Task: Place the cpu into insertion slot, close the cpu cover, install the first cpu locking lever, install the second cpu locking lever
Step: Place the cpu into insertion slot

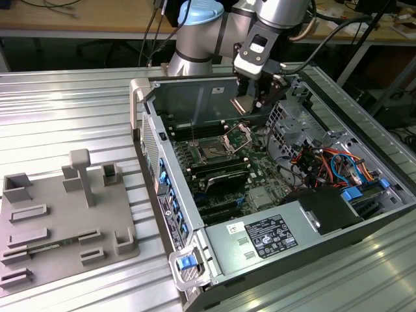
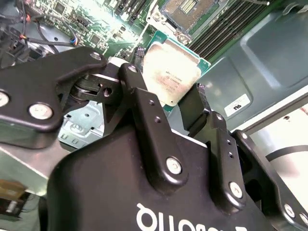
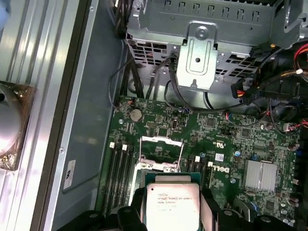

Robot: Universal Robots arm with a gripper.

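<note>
My gripper (image 2: 166,85) is shut on the cpu (image 2: 171,72), a flat square chip with a dull silver top, clamped at its edges between black fingers (image 2: 144,110). In the first wrist view the cpu (image 3: 172,202) hangs over the green board and partly covers the insertion slot (image 3: 153,167). The cpu cover (image 3: 160,148), a silvery frame with a window, stands raised at the slot's far edge. In the exterior view the gripper (image 1: 252,104) hovers inside the open computer case, above and behind the insertion slot (image 1: 212,151) and the open cpu cover (image 1: 238,135).
Long black memory slots (image 3: 118,173) flank the socket. A metal drive cage (image 1: 299,123) and bundled cables (image 1: 325,162) crowd the exterior view's right. The grey power supply (image 1: 273,237) fills the case front. A grey fixture plate (image 1: 58,221) lies on the ribbed table.
</note>
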